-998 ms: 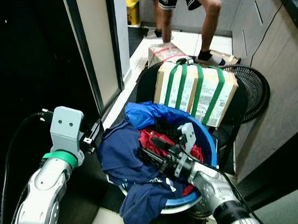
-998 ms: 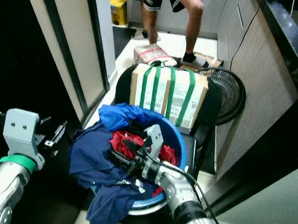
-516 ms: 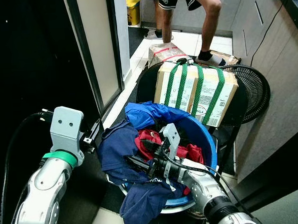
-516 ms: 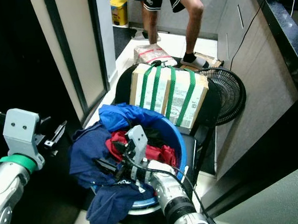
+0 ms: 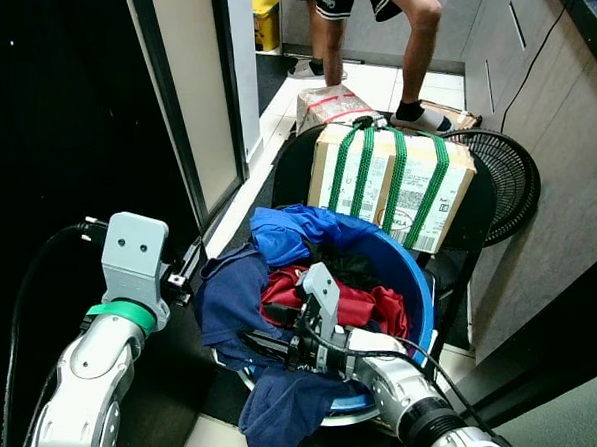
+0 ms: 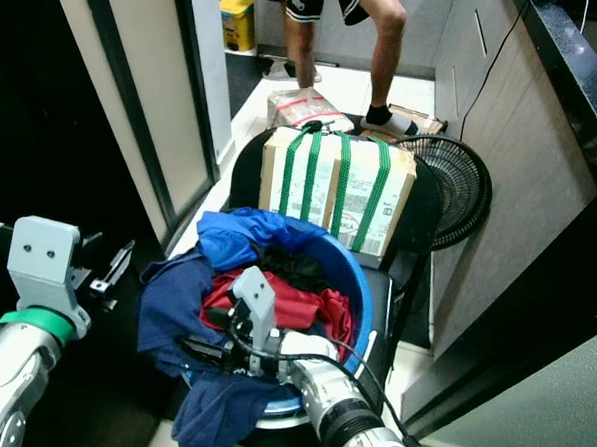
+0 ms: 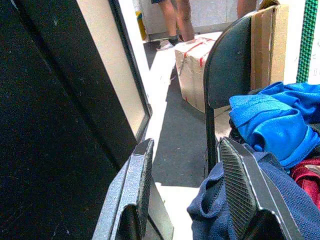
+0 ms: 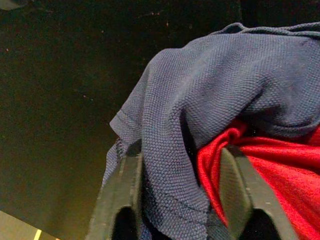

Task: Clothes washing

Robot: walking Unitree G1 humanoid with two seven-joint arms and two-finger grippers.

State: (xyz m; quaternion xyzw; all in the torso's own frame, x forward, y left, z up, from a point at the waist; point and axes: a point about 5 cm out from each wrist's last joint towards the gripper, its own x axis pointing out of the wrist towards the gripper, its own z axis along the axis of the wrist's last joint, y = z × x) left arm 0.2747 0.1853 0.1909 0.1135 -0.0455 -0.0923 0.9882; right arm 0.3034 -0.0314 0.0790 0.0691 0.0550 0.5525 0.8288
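A blue basin heaped with clothes sits on a black chair, in front of a cardboard box with green straps. The right gripper reaches low into the near side of the heap with its fingers spread apart, a navy shirt and a red garment bunched between them. A bright blue garment lies at the far side. The left gripper hangs open just beside the basin. A person's legs stand beyond the box.
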